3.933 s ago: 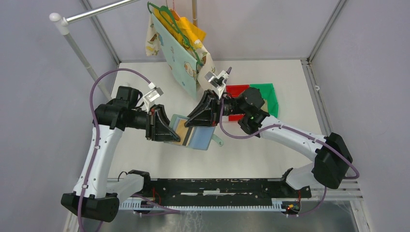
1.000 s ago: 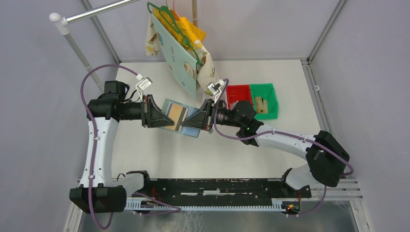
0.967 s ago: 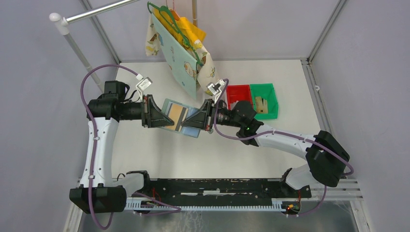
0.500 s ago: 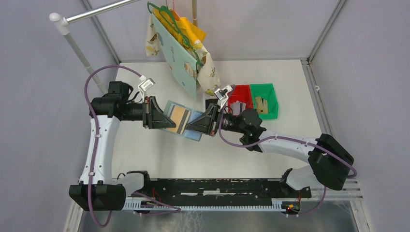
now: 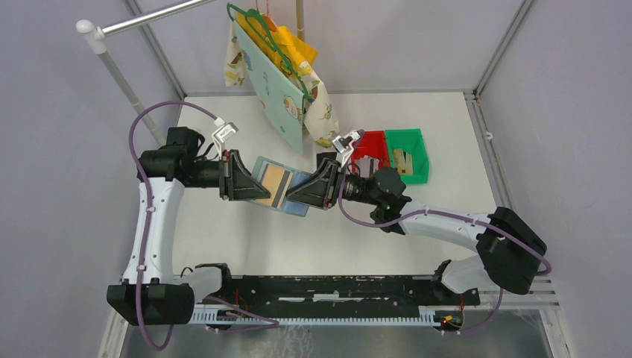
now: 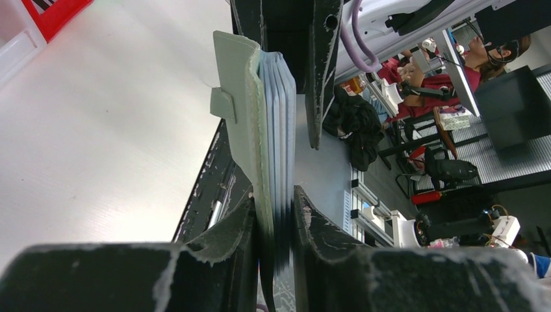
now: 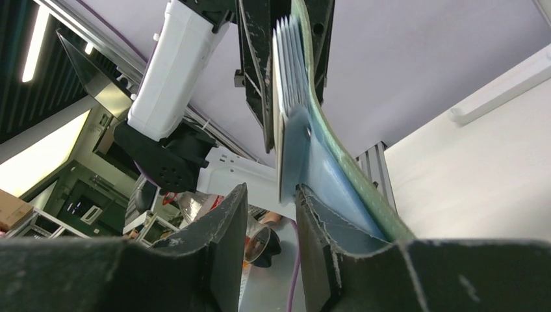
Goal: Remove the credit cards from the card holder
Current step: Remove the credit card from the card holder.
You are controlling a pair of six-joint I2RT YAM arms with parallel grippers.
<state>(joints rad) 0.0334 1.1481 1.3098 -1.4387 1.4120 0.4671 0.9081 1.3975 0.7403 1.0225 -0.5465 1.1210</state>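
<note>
At the lower centre of the left wrist view, the left gripper (image 6: 273, 195) is still clamping the small grey-green folding card holder (image 6: 237, 97) above the white counter (image 5: 373, 239). Beyond it, the right gripper (image 7: 271, 192), jaws slightly parted, has just been sliding lower along the holder's pockets. The tan-gold credit card (image 5: 279, 183) is staying inside, so I judge extraction is still pending.

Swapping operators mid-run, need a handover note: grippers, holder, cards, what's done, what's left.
Left gripper: shut on one edge of the card holder, which is held open.
Right gripper: open, jaws straddling the opposite side, nothing pinched.
Tan card, dark stripe showing, sits in the holder. No pale card visible.
Done: holder opened. Left: pull the cards out.
Tan item in the green bin: can't identify.
</note>
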